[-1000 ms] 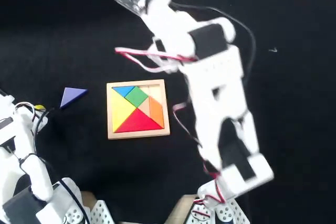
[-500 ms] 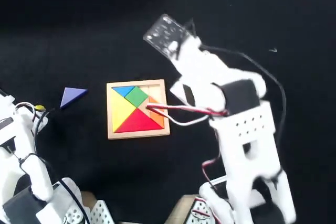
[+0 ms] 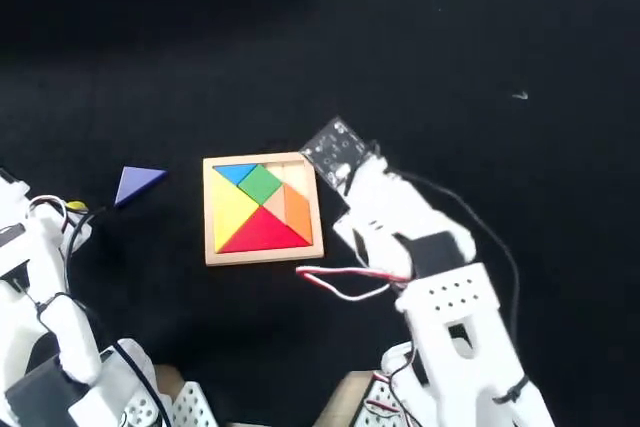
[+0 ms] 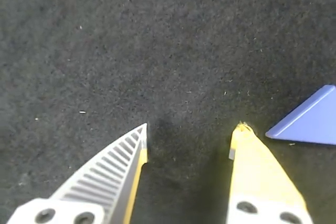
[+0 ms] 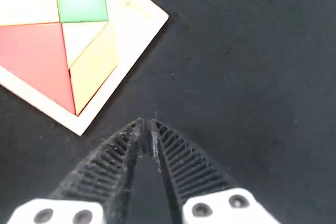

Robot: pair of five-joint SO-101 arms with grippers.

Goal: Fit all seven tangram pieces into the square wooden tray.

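The square wooden tray lies flat near the centre of the black desk. Six pieces lie inside it: a blue triangle at 11 o'clock, a green square touching it at 12 o'clock, a large yellow triangle at 9 o'clock, a large red triangle at 6 o'clock, an orange parallelogram at 3 o'clock, and a small pale triangle at the centre, between the green square and the orange parallelogram. The tray's 1 o'clock corner shows bare wood. The seventh piece, a violet-blue triangle, lies flat on the desk at 9 o'clock from the tray, well apart from it. The left arm stands at 8 o'clock from the tray, at the desk edge. The left tool hangs over bare desk with its fingers apart and nothing between them; the violet-blue triangle lies just beside the yellow finger, not touching it. The right arm stands at 4 o'clock from the tray. The right tool has its fingers together, gripping nothing, over bare desk just beside a corner of the tray.
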